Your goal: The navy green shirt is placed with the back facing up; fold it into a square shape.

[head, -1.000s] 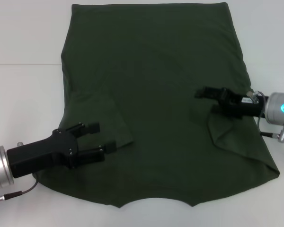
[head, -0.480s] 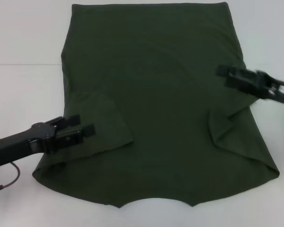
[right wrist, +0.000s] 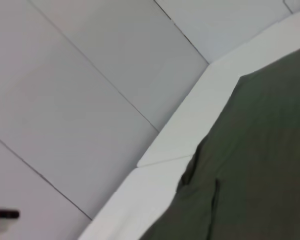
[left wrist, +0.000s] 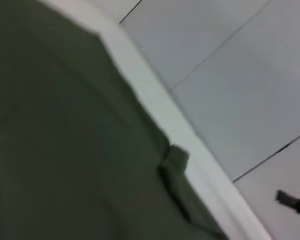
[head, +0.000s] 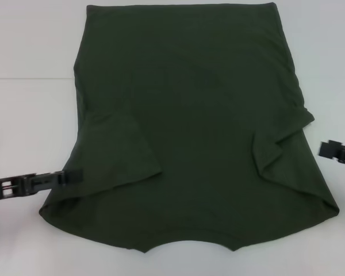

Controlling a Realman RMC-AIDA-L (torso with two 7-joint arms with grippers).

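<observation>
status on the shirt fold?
Left gripper at shirt's left edge, right gripper off its right side. Navy green shirt flat, both sleeves folded in. Nothing in the way.

A white table (head: 29, 115) carries the navy green shirt (head: 190, 126), which lies flat and spread across its middle, both sleeves folded inward over the body, the straight hem at the far edge and the curved neckline nearest the robot, bare table at both sides
</observation>
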